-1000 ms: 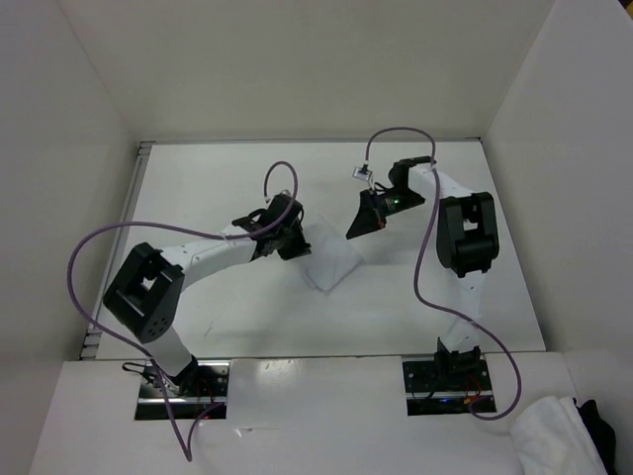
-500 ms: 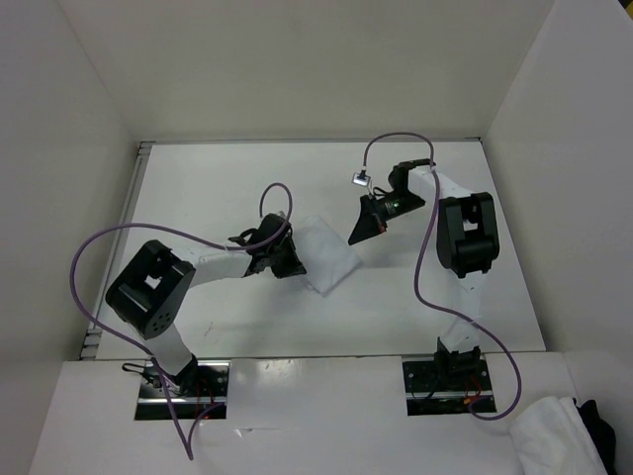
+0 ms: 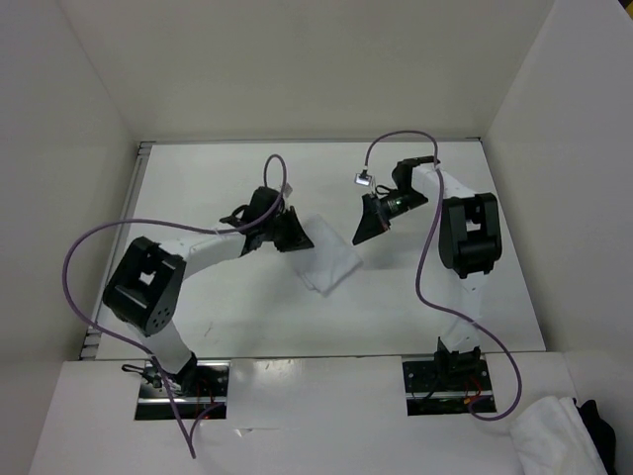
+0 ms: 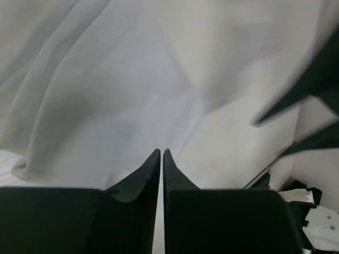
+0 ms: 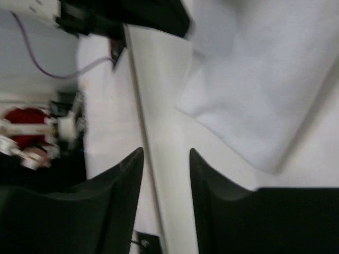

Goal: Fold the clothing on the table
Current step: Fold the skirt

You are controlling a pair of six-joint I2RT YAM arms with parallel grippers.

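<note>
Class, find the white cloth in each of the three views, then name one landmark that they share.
Top external: the cloth lies at the middle of the table.
Left wrist: the cloth fills the upper left and centre.
Right wrist: the cloth is in the upper right.
Shared landmark: the bare table beside the cloth, at lower right in the left wrist view and lower centre in the right wrist view.

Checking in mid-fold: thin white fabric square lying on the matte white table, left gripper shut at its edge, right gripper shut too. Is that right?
Not quite. The right gripper is open: the right wrist view shows its jaws apart with nothing between them. The rest stands: the thin white fabric square lies on the matte white table, and the left gripper is shut at its edge.
</note>
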